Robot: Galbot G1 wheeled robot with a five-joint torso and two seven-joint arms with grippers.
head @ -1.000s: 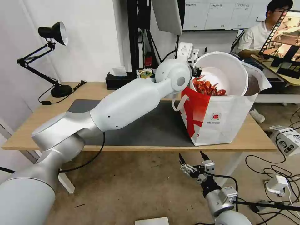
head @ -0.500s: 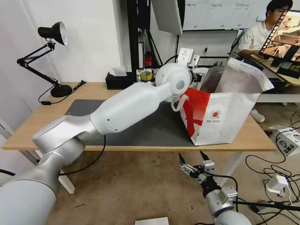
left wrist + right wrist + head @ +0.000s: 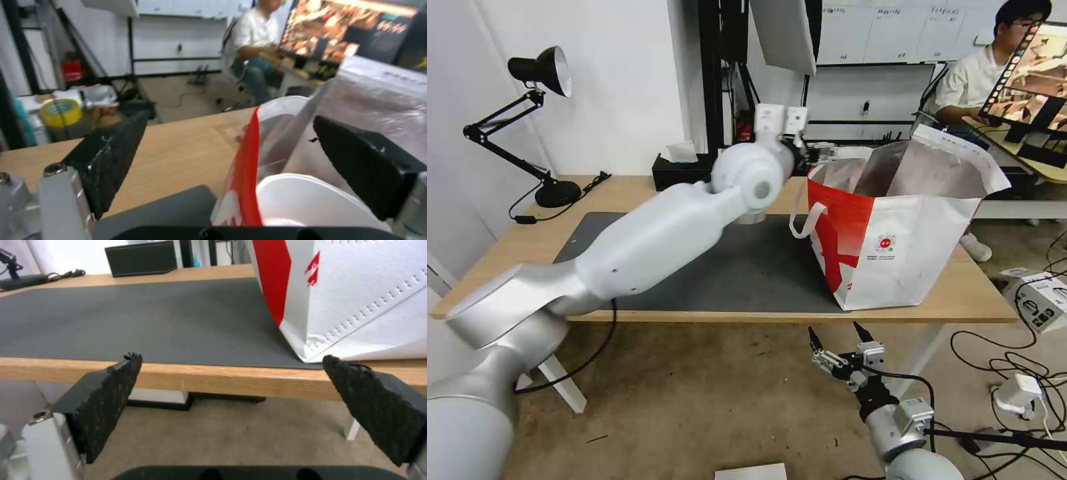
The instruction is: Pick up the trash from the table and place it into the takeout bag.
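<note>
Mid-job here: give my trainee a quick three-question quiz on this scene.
1. True or false: the left gripper is open at the rim of the white-and-red foil-lined takeout bag.
2. Where is the white round bowl? A on the floor; B inside the takeout bag; C on a shelf.
3. Fill in: the right gripper hangs open below the light wood table's ____ edge.
Key: 1 true; 2 B; 3 front.

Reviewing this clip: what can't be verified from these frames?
- Takeout bag contents: head view, its walls hide them; in the left wrist view the white bowl shows its rim, food hidden.
- Left gripper: head view, mostly behind its own wrist.
- Table far strip: head view, partly hidden by the left arm.
- Right gripper hangs open below the table edge.
</note>
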